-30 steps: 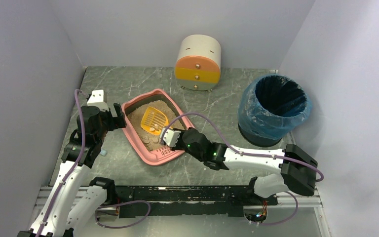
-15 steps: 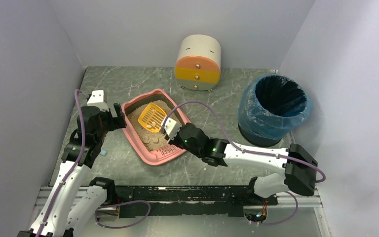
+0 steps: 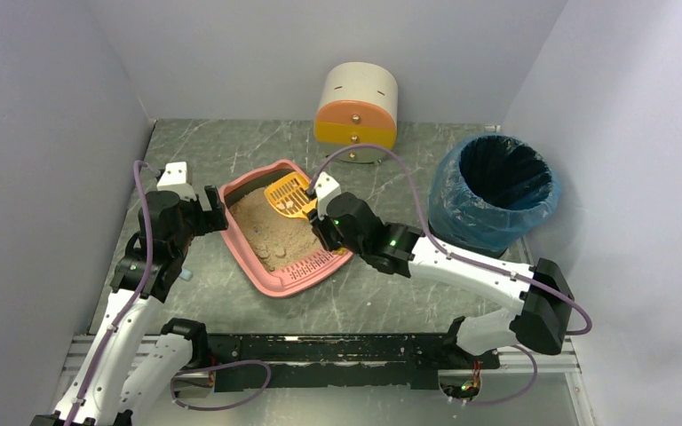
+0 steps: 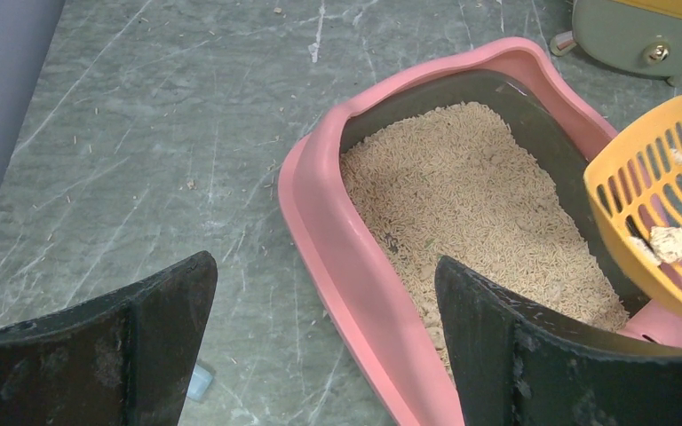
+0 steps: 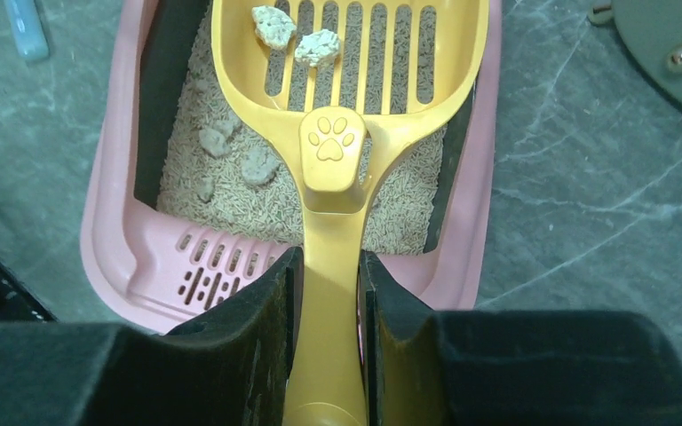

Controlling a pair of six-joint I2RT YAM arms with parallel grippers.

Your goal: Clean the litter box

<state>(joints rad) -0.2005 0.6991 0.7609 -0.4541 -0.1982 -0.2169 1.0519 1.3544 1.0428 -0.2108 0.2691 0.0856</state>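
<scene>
The pink litter box [image 3: 277, 286] lies at the table's middle, holding beige litter and several clumps [image 5: 257, 164]. My right gripper [image 3: 323, 211] is shut on the handle of a yellow slotted scoop [image 3: 289, 197]. The scoop [image 5: 346, 80] hangs over the box's far right part with two clumps [image 5: 275, 27] in its bowl. My left gripper [image 3: 210, 213] stands open at the box's left side. In the left wrist view the left gripper [image 4: 324, 266] straddles the pink rim [image 4: 320, 213], one finger outside and one over the litter. The scoop [image 4: 666, 204] shows there at the right.
A round bin with a blue liner [image 3: 495, 191] stands at the right. A cream-and-orange round drawer unit [image 3: 357, 111] sits at the back. A small pale blue object [image 3: 185, 274] lies on the table left of the box. Grey walls close in the left, back and right.
My right gripper has lifted the scoop a little and turned it toward the box's far right rim. The left arm has not moved.
</scene>
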